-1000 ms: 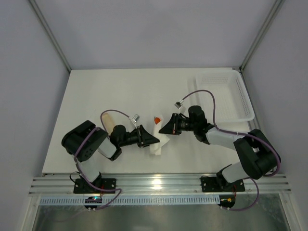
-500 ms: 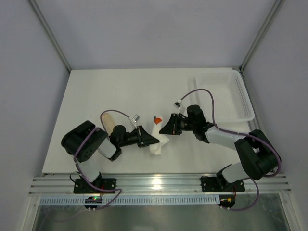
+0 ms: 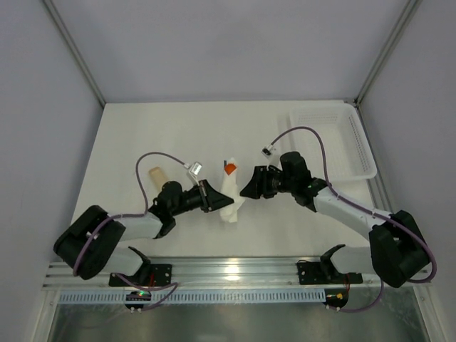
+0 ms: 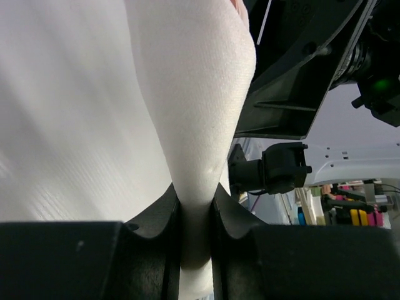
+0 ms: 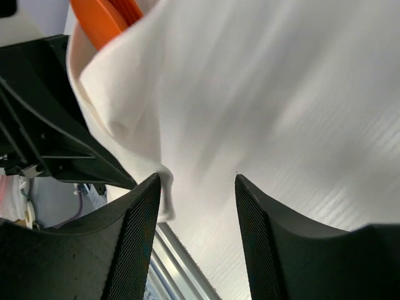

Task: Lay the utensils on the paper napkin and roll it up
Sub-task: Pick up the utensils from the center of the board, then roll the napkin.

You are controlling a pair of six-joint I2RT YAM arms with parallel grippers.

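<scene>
Your paper napkin is held up above the middle of the desk, bunched into a loose, crumpled fold between the 2 arms. The brown-orange piece pokes out of its far end, and the right wrist view shows paper wrapped around its lower part. The pale tan stick is not in the napkin. It lies on the bare desk well to the left, near the left arm's wrist, under a loop of purple cable.

Your left gripper meets the napkin from the left. Its wrist view shows the jaws clamped on a narrow pinch of the paper, which fans out wider beyond the fingers. Your right gripper faces it from the right, just beside the napkin. Its jaws stand apart with only desk between them, and the napkin's loose edge is right next to 1 finger.

The white mesh basket sits in the far right corner, well apart.
</scene>
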